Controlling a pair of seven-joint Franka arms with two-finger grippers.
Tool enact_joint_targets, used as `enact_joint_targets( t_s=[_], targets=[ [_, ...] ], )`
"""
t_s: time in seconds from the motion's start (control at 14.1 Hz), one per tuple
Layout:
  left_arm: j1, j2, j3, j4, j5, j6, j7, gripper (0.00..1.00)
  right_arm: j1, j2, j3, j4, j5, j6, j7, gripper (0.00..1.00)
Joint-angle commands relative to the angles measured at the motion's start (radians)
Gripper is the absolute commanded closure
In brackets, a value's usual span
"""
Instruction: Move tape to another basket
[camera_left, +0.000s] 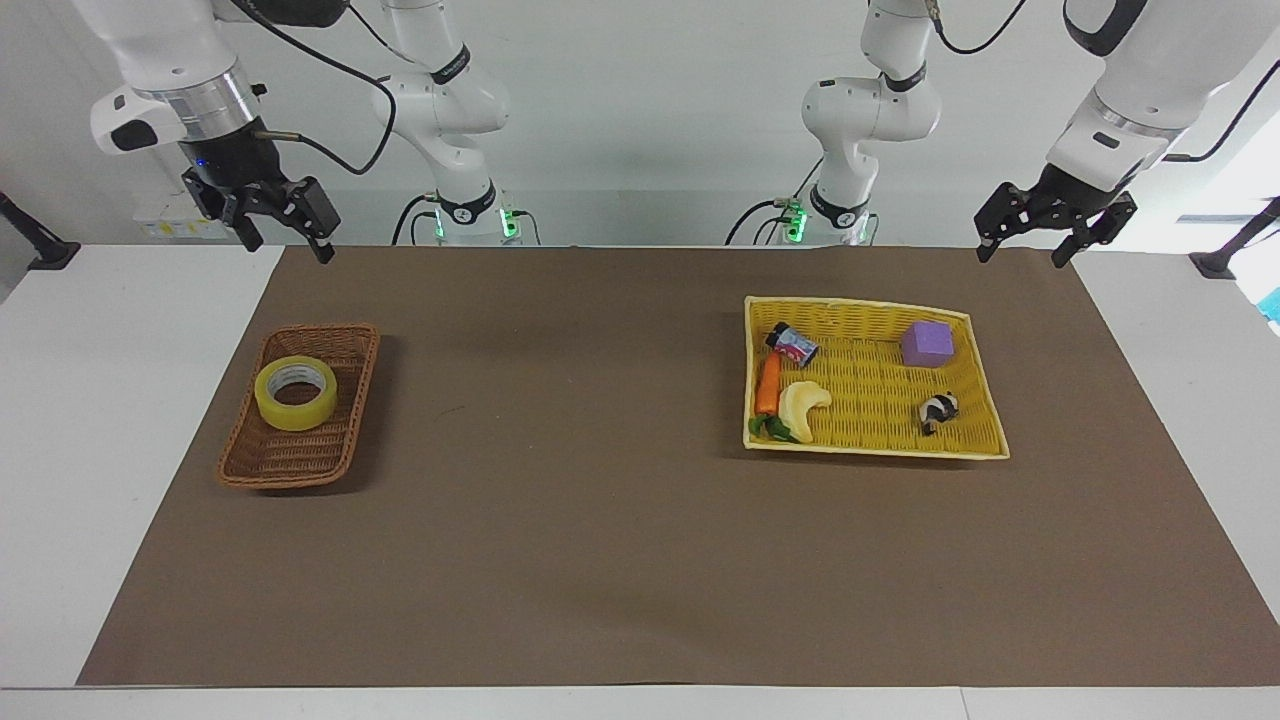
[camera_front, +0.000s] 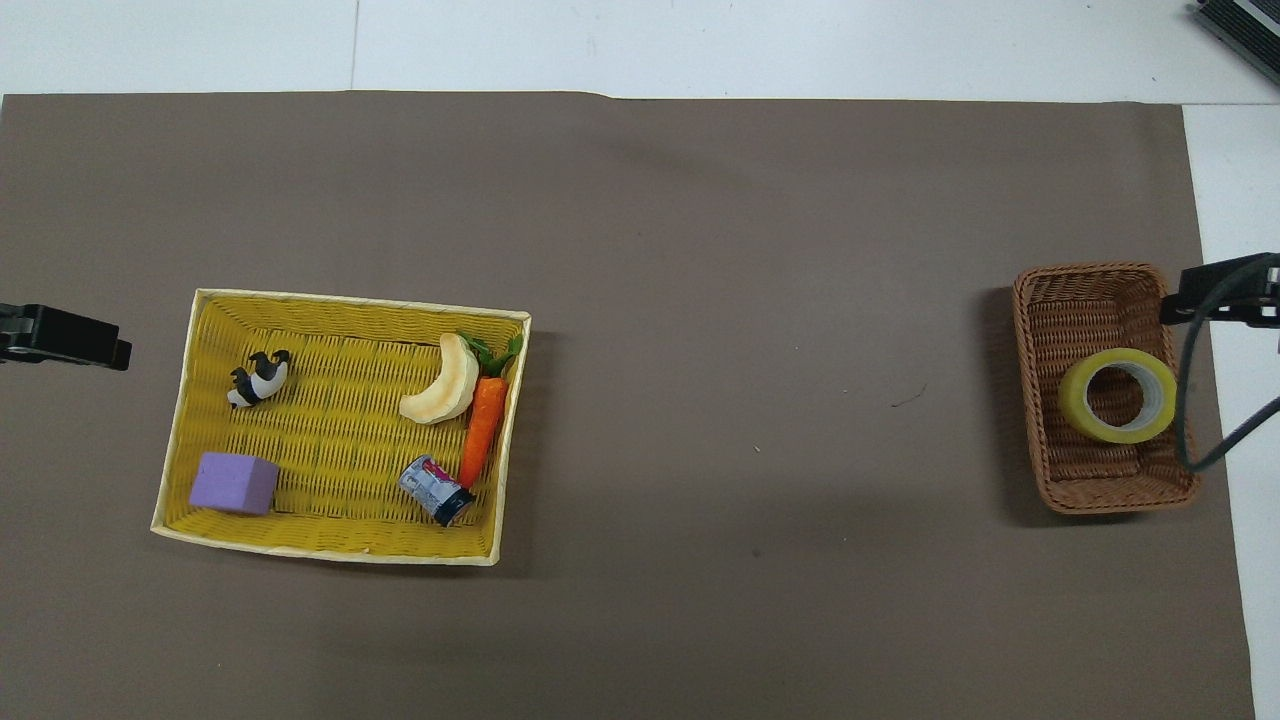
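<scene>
Tape (camera_left: 296, 392) lies flat in wicker basket (camera_left: 262, 465), task looks done. Right gripper (camera_left: 272, 220) raised near table edge, fingers spread, empty. Left gripper (camera_left: 1043, 229) waits, fingers spread.

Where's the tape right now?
The tape lies flat in the brown wicker basket at the right arm's end of the table, in the half of it nearer the robots, with no hand on it.
</scene>
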Motion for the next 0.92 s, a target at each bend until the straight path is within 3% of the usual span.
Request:
enact_joint_targets(
  t_s=[0.0, 0.85],
  targets=[
    [-0.019, -0.015, 0.015, -0.002, 0.002, -0.021, -0.012, 0.0, -0.003, -0.008, 0.011, -0.008, -0.011, -0.015, 0.034, 0.0],
    [-0.008, -0.015, 0.015, 0.0, 0.007, -0.007, -0.01, 0.0, 0.001, -0.058, 0.011, -0.093, -0.059, -0.057, -0.144, 0.0]
  ],
)
